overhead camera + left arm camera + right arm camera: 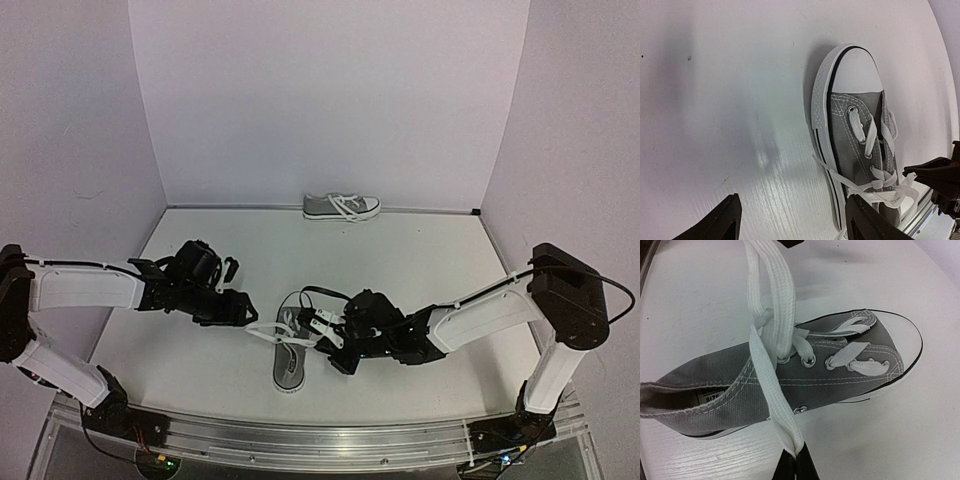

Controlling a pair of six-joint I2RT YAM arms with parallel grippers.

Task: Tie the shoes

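The near shoe (pixel 289 360) stands on its sole on the desk (pixel 430 260), directly between the two tools. Its laced upper is just beside the tips of the right tool (pixel 792 463) and a little ahead of the left tool (pixel 792 210). From the left wrist, the white toe cap is the end farthest from that tool, and the grey canvas with its crossed laces runs back toward the tool's right finger (pixel 862 222).

One flat white lace strand (pixel 771 390) comes off the top eyelets, crosses the shoe's side wall and ends between the right tool's fingertips, which are pressed together on it. A second piece, a lace loop (pixel 782 295), stretches away from that tool over the tongue. It reaches a dark part at the top edge of the right wrist view. From above, this loop reaches out toward the left tool, and whether it touches that tool cannot be told.

The left tool's fingers stand wide apart with mostly bare desk between them, clamped on nothing.

The second shoe (pixel 342 207) lies well beyond both tools, side-on against the foot of the back wall (pixel 330 100), with its laces loose on top.
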